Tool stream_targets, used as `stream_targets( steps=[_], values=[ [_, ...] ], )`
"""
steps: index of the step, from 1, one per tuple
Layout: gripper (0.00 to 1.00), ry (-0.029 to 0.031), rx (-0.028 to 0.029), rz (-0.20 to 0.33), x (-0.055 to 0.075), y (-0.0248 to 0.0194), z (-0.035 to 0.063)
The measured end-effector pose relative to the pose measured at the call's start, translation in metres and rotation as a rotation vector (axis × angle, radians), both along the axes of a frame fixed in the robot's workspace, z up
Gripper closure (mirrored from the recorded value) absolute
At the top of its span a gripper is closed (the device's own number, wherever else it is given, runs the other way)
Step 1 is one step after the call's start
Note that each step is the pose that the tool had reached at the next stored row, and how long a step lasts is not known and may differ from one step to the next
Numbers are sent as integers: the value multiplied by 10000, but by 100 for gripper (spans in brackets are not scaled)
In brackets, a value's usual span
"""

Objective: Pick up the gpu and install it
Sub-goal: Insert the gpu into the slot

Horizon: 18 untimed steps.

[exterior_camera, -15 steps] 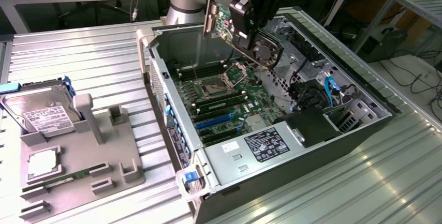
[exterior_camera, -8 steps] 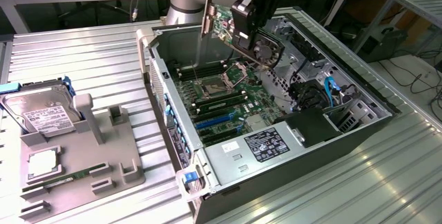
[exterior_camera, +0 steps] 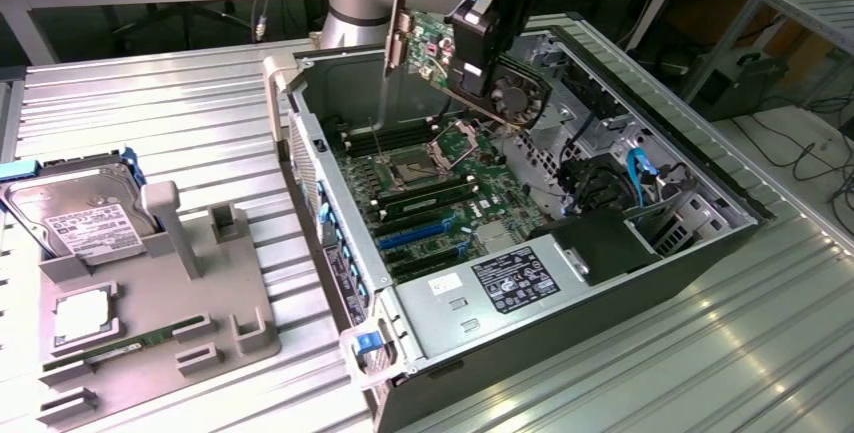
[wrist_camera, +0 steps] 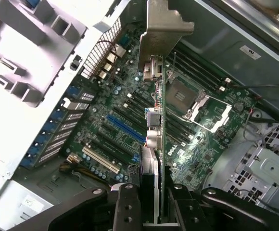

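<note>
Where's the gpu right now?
In the exterior view the gpu is near the top centre, clamped in the gripper. It hangs above the open computer case, over the motherboard, and is not yet seated in a slot.

gpu (exterior_camera: 427, 45) of green circuit board with pale bare-metal bracket, hand (wrist_camera: 155, 204) matt black, computer case (exterior_camera: 310, 158) grey sheet metal, bench (exterior_camera: 160, 118) ribbed dull-sheen metal, holder tray (exterior_camera: 147, 323) matt grey plastic, hard drive (exterior_camera: 80, 221) shiny silver metal with white paper label
</note>
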<state>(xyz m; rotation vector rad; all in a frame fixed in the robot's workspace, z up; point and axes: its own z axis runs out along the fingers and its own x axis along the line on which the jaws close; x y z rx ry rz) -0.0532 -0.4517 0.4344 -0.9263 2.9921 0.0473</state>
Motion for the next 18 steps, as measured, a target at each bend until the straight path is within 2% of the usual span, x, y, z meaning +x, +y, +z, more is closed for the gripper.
stream_targets(
  steps=[18],
  values=[
    [73, 13, -3, 1087, 1, 0, 0]
  ],
)
